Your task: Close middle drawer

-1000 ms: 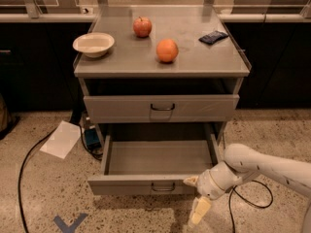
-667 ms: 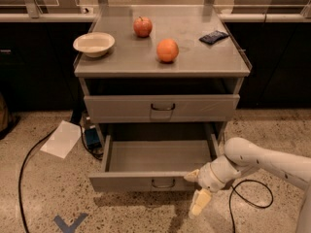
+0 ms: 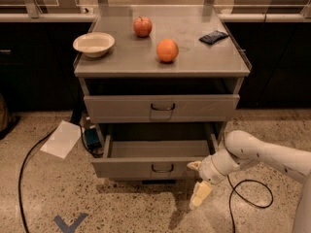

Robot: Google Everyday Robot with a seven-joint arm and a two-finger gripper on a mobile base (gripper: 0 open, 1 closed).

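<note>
The middle drawer of the grey metal cabinet stands partly pulled out, its tray empty, with a small dark handle at the centre of its flat front. My gripper is at the right end of that front, on a white arm coming from the right. It is open and holds nothing. One fingertip touches the drawer front and the other hangs lower, over the floor. The top drawer above is shut. The lowest drawer is hidden under the open one.
On the cabinet top are a white bowl, an apple, an orange and a dark packet. On the floor lie a white sheet, a black cable, another cable and a blue mark.
The middle drawer has slid back into the cabinet by a good part of its length. My gripper has moved with its front, up and toward the cabinet.
</note>
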